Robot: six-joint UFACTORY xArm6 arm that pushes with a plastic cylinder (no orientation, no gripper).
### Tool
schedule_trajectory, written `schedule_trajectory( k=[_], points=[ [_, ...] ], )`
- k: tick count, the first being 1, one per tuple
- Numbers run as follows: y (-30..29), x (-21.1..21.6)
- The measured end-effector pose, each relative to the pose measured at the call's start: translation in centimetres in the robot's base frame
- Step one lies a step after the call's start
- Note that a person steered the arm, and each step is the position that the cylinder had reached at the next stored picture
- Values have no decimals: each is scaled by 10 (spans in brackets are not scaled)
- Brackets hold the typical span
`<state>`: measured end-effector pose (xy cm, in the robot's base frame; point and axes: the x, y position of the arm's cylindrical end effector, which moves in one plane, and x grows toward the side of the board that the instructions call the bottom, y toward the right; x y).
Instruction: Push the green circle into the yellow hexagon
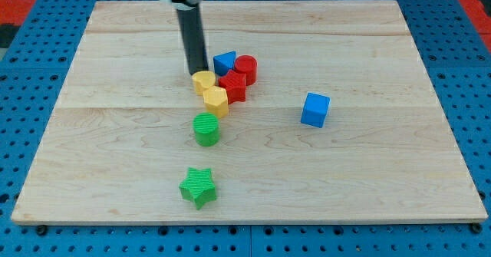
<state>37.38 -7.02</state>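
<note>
My tip (197, 74) stands on the wooden board (115, 157), in the upper middle of the view. It is a plain rod end, so it holds nothing. It is just at the top-left edge of a yellow block (203, 80), and I cannot tell if it really touches it.

Just below this block, toward the view's bottom, is the yellow hexagon (215, 101); the two yellow pieces touch. The green circle (206, 129) lies under the hexagon, very near it, with a thin gap or maybe none. So the circle is below my tip, with both yellow blocks between them.

At the right of the yellow pieces sit a red star-like block (234, 86), a red cylinder (245, 68) and a small blue block (224, 63), all close together. A blue cube (315, 110) is well apart at the view's right. A green star (199, 186) lies near the bottom edge. The board's left side is wide and free.
</note>
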Motion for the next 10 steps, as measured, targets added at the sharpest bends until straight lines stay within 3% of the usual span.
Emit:
schedule_trajectory(
  k=[2, 3, 4, 7, 8, 10],
  points=[
    [-55, -22],
    [-100, 83],
    [-69, 135],
    [88, 134],
    [105, 122],
    [79, 163]
  ],
)
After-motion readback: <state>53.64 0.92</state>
